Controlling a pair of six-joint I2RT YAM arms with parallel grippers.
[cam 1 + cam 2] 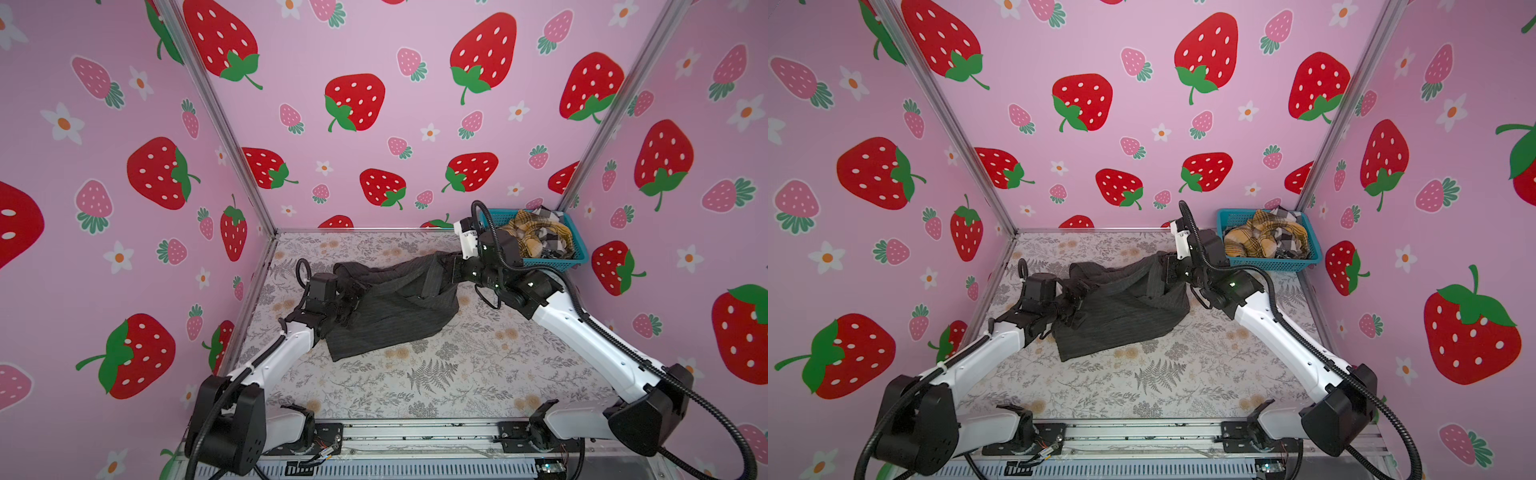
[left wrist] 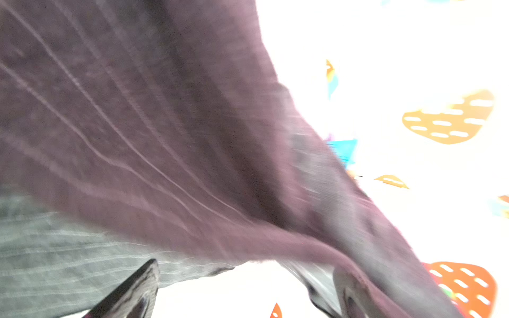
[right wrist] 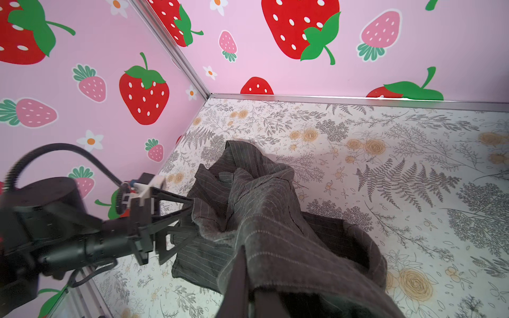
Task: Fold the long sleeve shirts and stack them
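A charcoal pinstriped long sleeve shirt [image 1: 395, 307] [image 1: 1121, 311] lies crumpled on the middle of the table in both top views. My right gripper [image 1: 451, 266] [image 1: 1167, 266] is shut on the shirt's far right part and holds a bunch of cloth [image 3: 261, 220] up off the table. The right gripper [image 3: 248, 289] is seen pinching the cloth in its own wrist view. My left gripper [image 1: 353, 299] [image 1: 1075, 303] [image 3: 190, 217] is at the shirt's left edge, open. In the left wrist view its fingers [image 2: 137, 291] stand wide apart, with the shirt [image 2: 137, 137] draped over them.
A teal mesh basket [image 1: 577, 249] [image 1: 1266, 264] stands in the far right corner behind the right arm. It holds a mustard plaid shirt [image 1: 528, 232] [image 1: 1254, 241] and a black-and-white check shirt [image 1: 552, 243] [image 1: 1287, 241]. Pink strawberry walls close in the floral table [image 1: 415, 386].
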